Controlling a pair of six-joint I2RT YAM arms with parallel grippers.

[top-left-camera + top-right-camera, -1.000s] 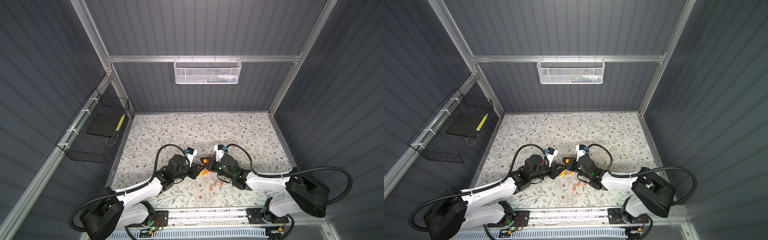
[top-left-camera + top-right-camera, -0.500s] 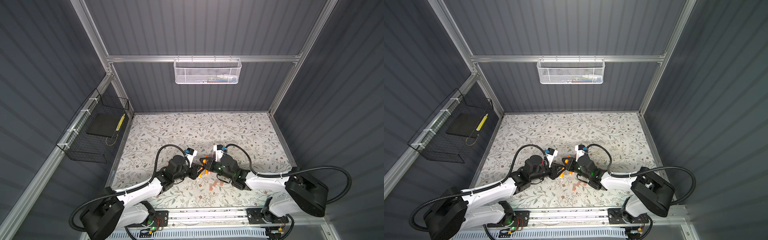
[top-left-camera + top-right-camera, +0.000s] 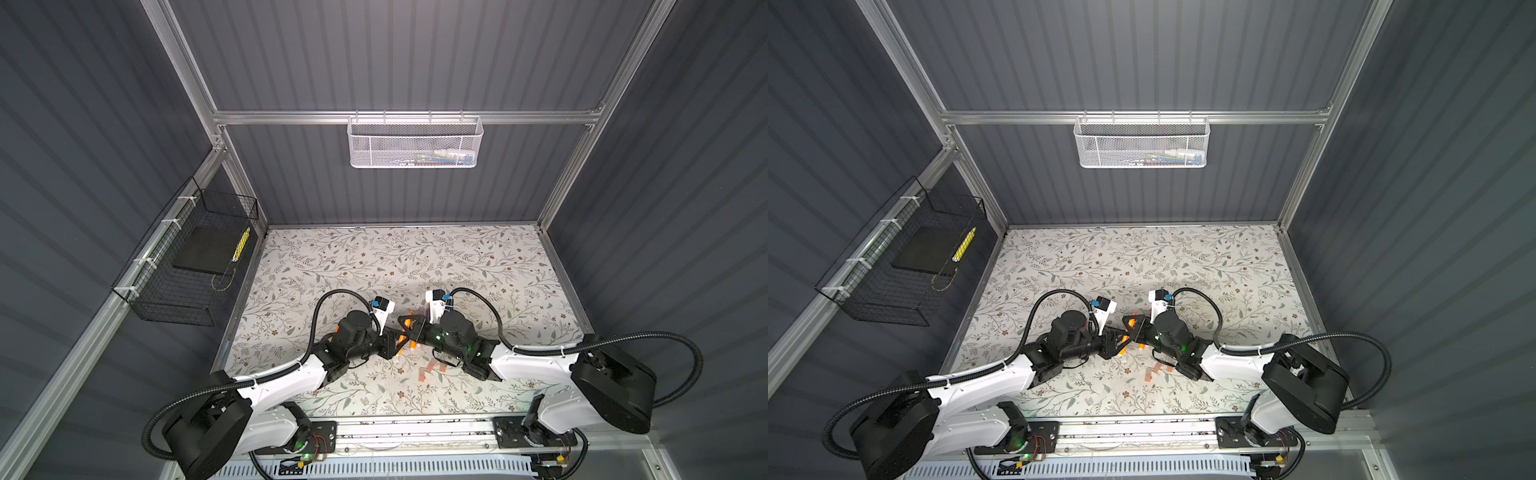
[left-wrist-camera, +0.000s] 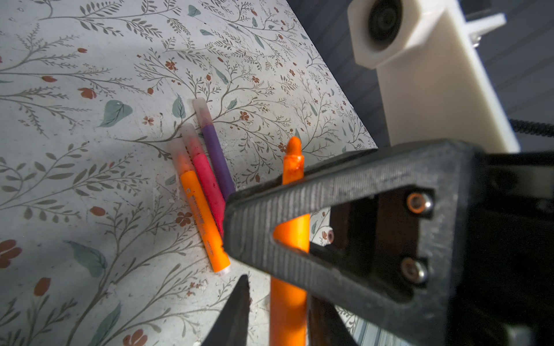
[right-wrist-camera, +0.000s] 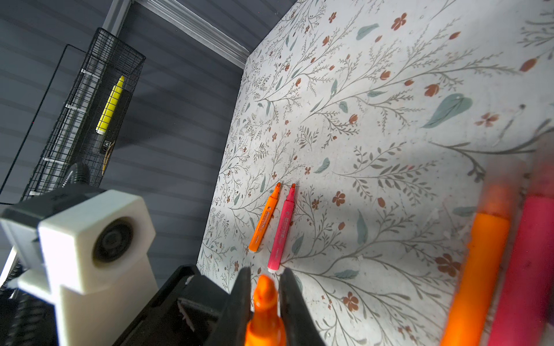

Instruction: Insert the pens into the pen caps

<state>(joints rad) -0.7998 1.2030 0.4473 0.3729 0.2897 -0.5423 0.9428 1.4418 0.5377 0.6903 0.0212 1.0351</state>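
Three capped pens [image 4: 207, 179], yellow stick [image 3: 241, 244] in wire basket [image 3: 174, 307]

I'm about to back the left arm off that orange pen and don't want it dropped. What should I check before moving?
1. Grip: the right gripper is shut on the orange pen: ok.
2. Release: the left gripper has its jaws parted, with a gap on one side of the pen; the other side is hidden: cannot tell.
3. Pen tip bare, ready for a cap: ok.
4. Supply: loose pen caps lie on the table beside the right arm: ok. Which way they open: cannot tell.
5. Finished work: three capped pens lie side by side on the table: ok.
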